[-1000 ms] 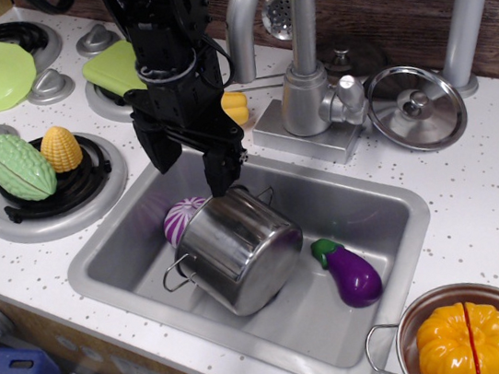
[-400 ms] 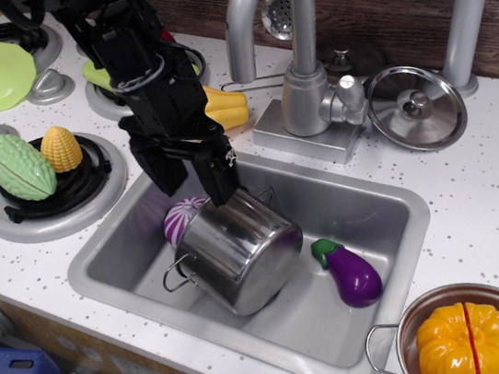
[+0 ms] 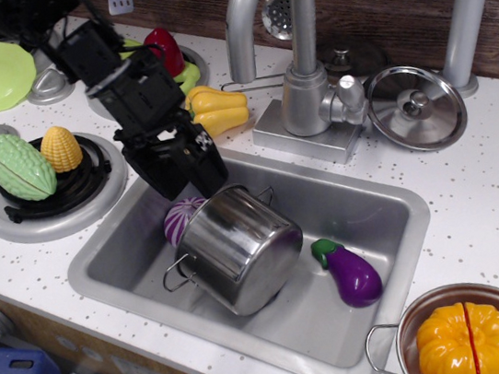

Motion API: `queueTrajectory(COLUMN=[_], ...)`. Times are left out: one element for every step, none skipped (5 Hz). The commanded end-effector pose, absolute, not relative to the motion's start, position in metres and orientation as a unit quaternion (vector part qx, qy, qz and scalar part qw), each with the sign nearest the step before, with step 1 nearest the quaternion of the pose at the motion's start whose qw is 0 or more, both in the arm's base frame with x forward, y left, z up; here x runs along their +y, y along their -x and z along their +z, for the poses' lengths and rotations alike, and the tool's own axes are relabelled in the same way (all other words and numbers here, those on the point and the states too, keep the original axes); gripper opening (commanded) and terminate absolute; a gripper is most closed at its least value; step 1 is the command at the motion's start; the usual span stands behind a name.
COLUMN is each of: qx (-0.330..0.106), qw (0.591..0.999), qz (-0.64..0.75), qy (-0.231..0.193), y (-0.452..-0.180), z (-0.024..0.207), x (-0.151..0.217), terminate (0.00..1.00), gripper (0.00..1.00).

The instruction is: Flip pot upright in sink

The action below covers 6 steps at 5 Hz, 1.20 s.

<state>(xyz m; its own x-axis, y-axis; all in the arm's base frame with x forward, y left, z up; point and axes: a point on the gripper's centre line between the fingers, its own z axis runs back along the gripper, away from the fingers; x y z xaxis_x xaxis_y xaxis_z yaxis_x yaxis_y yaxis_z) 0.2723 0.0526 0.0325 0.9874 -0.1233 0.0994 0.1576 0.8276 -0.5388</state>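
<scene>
One shiny stainless-steel cylindrical pot [image 3: 238, 249] lies tilted in the one rectangular silver-grey metal sink [image 3: 392, 223], leaning toward the back-left wall with its round base facing the camera and two thin wire loop handles showing, one at its lower left and one at its upper right. The single black gripper [image 3: 182, 170] hangs just above the pot's upper-left edge, its fingers spread and holding nothing. A purple-and-white striped round vegetable [image 3: 181, 217] is wedged behind the pot, and one purple eggplant [image 3: 349, 272] lies just to its right on the basin floor. A round steel lid [image 3: 417, 108] rests on the counter beside the grey faucet [image 3: 291, 51].
</scene>
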Motion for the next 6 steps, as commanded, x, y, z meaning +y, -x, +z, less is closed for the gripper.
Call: queueTrajectory(qx=[-0.042, -0.040, -0.049, -0.050, -0.047, -0.052], qw=[0.929, 0.919, 0.910, 0.903, 0.894, 0.885], qz=[-0.090, -0.085, -0.073, -0.069, -0.060, -0.046], qy=[0.357, 0.384, 0.405, 0.420, 0.442, 0.460], y=[-0.279, -0.278, -0.276, -0.275, -0.274, -0.272], z=[0.036, 0.033, 0.029, 0.028, 0.026, 0.025], x=[0.057, 0.055, 0.047, 0.047, 0.041, 0.033], terminate=[0.00, 0.00, 0.00, 0.00, 0.00, 0.00], gripper=[1.00, 1.00, 1.00, 1.00, 1.00, 1.00])
